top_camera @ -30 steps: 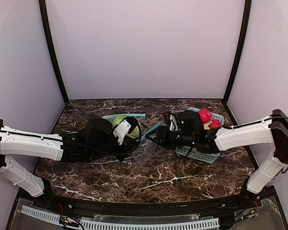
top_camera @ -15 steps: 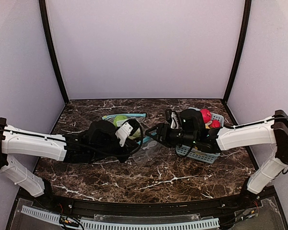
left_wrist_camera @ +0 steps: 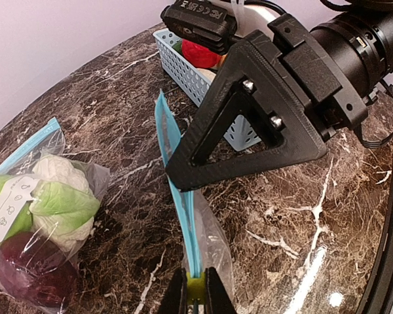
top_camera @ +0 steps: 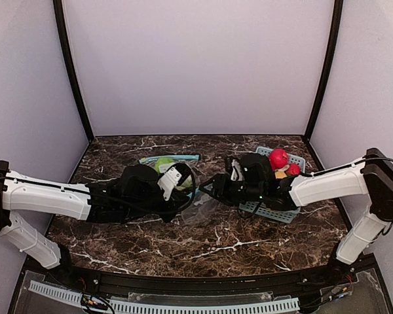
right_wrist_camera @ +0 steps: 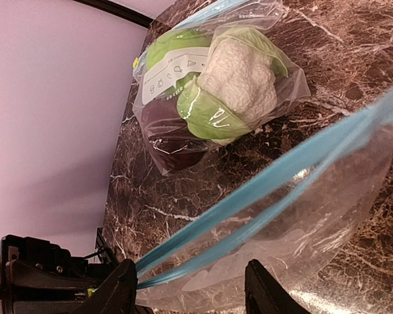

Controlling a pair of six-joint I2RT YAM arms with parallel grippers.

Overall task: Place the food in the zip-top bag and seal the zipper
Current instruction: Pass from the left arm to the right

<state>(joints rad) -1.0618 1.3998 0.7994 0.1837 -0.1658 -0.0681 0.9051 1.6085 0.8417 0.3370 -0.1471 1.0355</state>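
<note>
Arms from both sides meet mid-frame in the top view, over the dark marble table (top_camera: pixel 249 248). Left gripper (top_camera: pixel 190 195) sits just left of centre and right gripper (top_camera: pixel 213 187) just right of it, tips near each other. The empty zip-top bag (top_camera: pixel 200 210) hangs from the left gripper just below them. A filled bag (top_camera: pixel 162 162) lies further up, left of centre, green showing through it. The light-blue basket (top_camera: pixel 278 212) at right, partly under the right arm, holds red food pieces (top_camera: pixel 279 158).

Left wrist view: left gripper at bottom centre, jaws pressed together on the blue zipper strip (left_wrist_camera: pixel 177 196) of the empty zip-top bag. The strip runs up-frame to the black triangular finger of the right gripper; contact there cannot be told. Filled bag at lower left holds white cauliflower (left_wrist_camera: pixel 56 171), a green piece (left_wrist_camera: pixel 62 199) and a dark red piece (left_wrist_camera: pixel 33 271). Basket at top centre.

Right wrist view: right gripper fingers (right_wrist_camera: pixel 121 294) stand at the bottom edge, well apart and clamping nothing. The bag mouth gapes; its two blue strips slant from upper right down to the left-hand finger, with clear film between the fingers. Filled bag at top centre.
</note>
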